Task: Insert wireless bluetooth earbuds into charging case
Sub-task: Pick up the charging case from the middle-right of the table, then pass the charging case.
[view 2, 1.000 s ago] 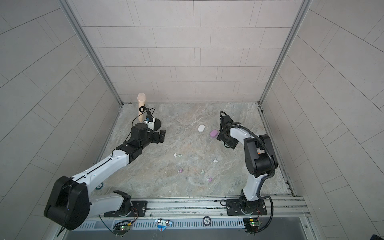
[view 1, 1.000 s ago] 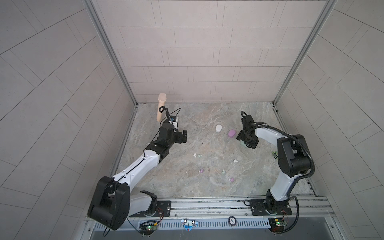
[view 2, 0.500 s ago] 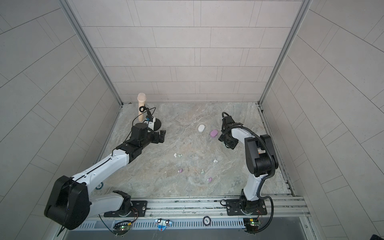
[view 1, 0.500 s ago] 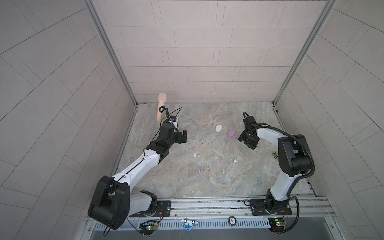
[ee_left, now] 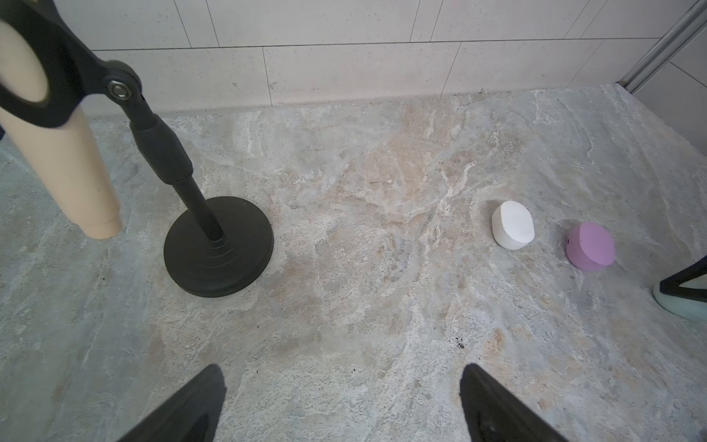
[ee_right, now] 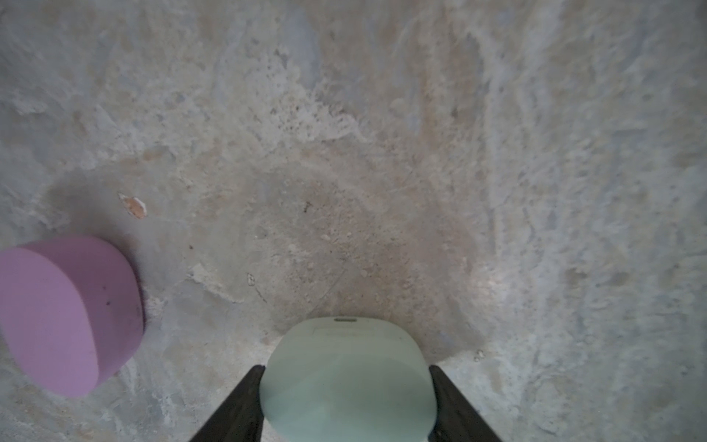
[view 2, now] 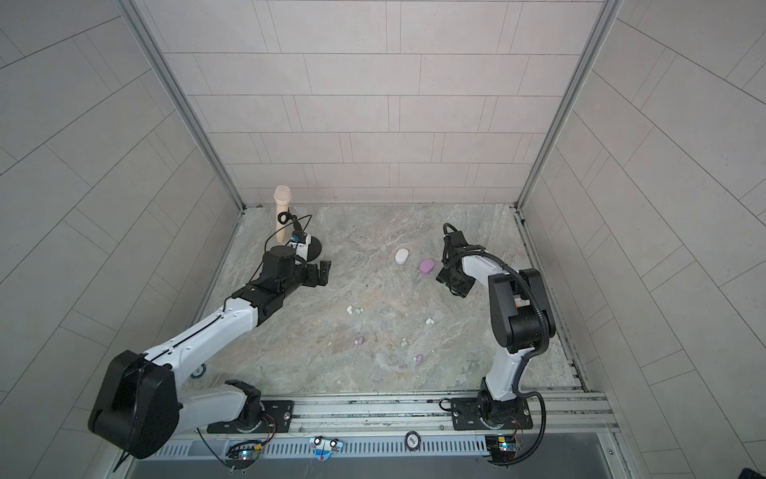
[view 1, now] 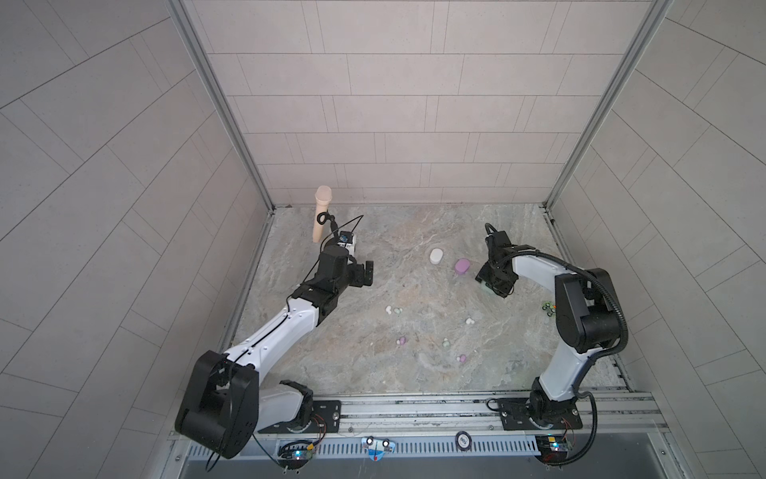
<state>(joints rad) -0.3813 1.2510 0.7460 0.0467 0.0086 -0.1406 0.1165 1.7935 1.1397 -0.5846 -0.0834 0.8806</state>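
Beside the lilac case (ee_right: 65, 313), my right gripper (ee_right: 346, 368) pinches the mint case (ee_right: 346, 390); left gripper (ee_left: 340, 367) spread. Next, likely: lift, open lid.

Soft, even light, faint shadows; mint case (ee_right: 346, 379) looks blurred.

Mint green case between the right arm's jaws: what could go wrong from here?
1. The mint green case is smooth and rounded, and the right jaws seem to pinch only its sides. It might slip or twist out when lifted.
2. The lilac case lies close beside it, so a sideways move could knock it.
3. The earbuds are tiny and scattered, so they may be easily nudged or rolled away.
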